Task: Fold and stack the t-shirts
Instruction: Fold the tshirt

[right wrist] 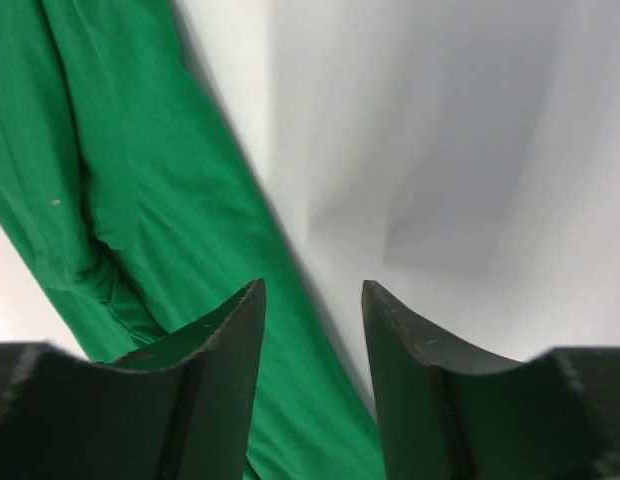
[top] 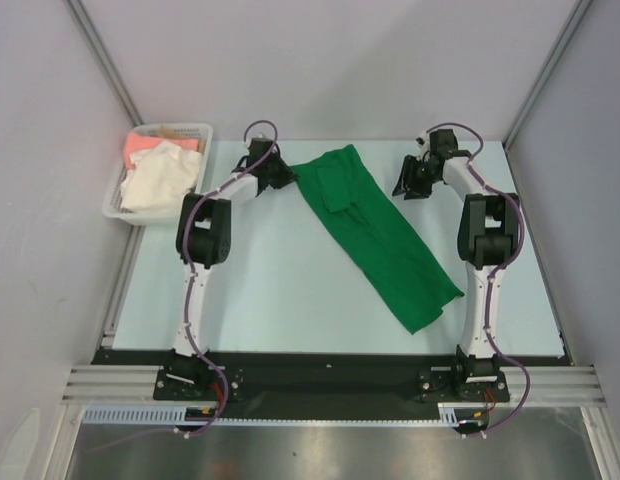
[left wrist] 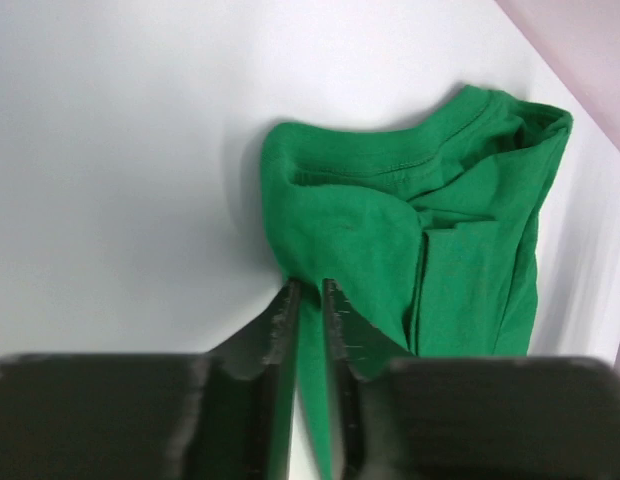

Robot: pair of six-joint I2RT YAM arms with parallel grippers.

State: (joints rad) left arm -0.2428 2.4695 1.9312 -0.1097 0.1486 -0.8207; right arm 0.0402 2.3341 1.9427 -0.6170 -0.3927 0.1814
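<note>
Bright, even light — soft shadow past the right pincer; wrist views slightly blurred.

Matt green cloth shirt; smooth matt table; plastic lattice basket at ten o'clock; metal rail at six.

The middle of the counter is crossed diagonally by the green shirt, from far left to near right. Bare surface is left at the near left and in the far-right wedge. The far-left corner is taken by the basket, and the sides are closed by walls.
</note>
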